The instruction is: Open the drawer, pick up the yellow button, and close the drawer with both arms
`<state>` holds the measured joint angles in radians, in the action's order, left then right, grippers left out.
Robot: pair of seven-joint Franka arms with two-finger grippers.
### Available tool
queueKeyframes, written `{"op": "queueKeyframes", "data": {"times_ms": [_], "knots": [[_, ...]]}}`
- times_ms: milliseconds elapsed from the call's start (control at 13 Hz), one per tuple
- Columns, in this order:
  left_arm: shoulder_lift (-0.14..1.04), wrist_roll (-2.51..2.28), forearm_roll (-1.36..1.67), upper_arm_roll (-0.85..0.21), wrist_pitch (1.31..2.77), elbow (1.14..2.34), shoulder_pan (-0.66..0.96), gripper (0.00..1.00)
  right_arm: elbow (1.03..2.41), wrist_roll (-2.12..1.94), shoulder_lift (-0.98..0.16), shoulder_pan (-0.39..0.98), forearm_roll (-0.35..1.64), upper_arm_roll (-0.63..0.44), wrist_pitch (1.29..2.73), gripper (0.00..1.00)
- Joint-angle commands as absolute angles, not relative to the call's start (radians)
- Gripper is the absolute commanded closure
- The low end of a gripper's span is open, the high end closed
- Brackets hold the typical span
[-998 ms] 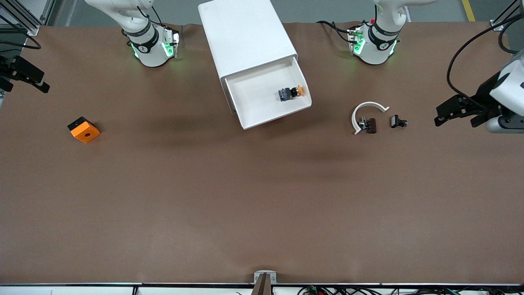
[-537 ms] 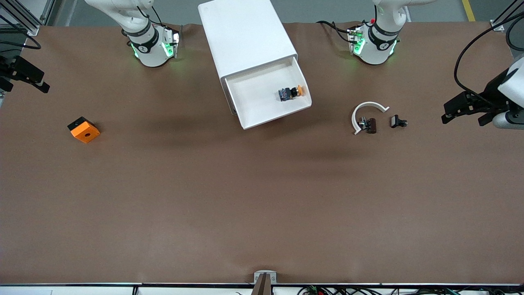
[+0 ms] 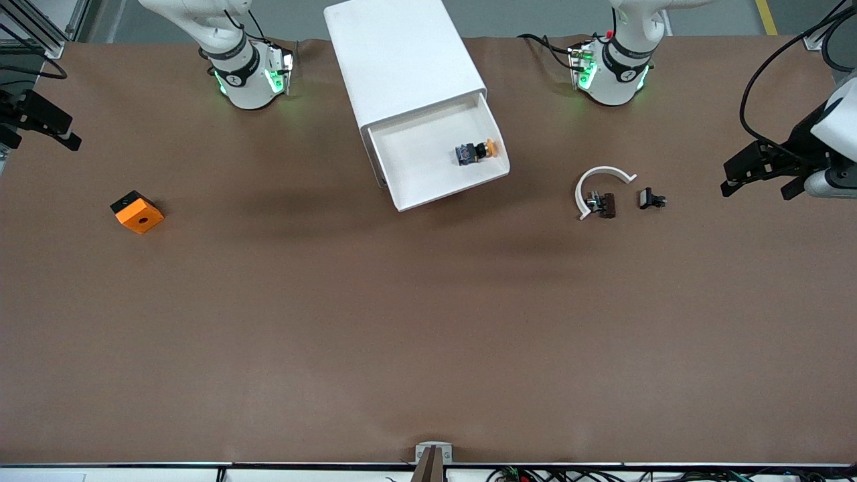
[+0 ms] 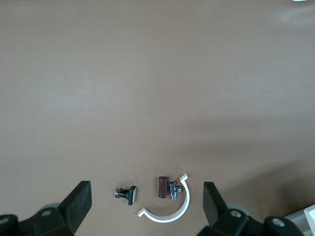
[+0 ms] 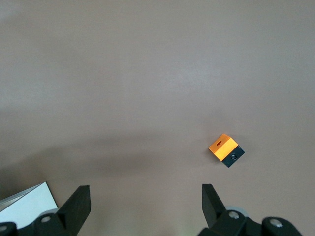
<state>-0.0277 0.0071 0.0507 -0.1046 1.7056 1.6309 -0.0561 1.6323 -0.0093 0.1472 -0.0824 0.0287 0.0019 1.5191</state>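
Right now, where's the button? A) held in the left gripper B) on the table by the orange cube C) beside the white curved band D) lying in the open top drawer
D: the button lies inside the pulled-out drawer, untouched by either arm.

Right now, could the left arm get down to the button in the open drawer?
Probably yes. The drawer is pulled out with the button lying uncovered in it and nothing above it. The left claw hangs open at its own end of the table, so it must first swing across; the right claw waits open, clear of that path.
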Motion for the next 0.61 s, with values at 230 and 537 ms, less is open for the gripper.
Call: {"op": "queueKeyframes", "data": {"times_ms": [230,537], "knots": [[-0.021,0.0,0.029,-0.112,1.69,1.609,-0.06,0.0,1.598,-0.012,0.14,-0.086,0.028,-0.002,1.488,0.0],[-0.021,0.002,0.029,-0.113,1.692,1.605,-0.054,0.0,1.597,-0.011,0.066,-0.089,0.014,-0.002,1.496,0.0]]}}
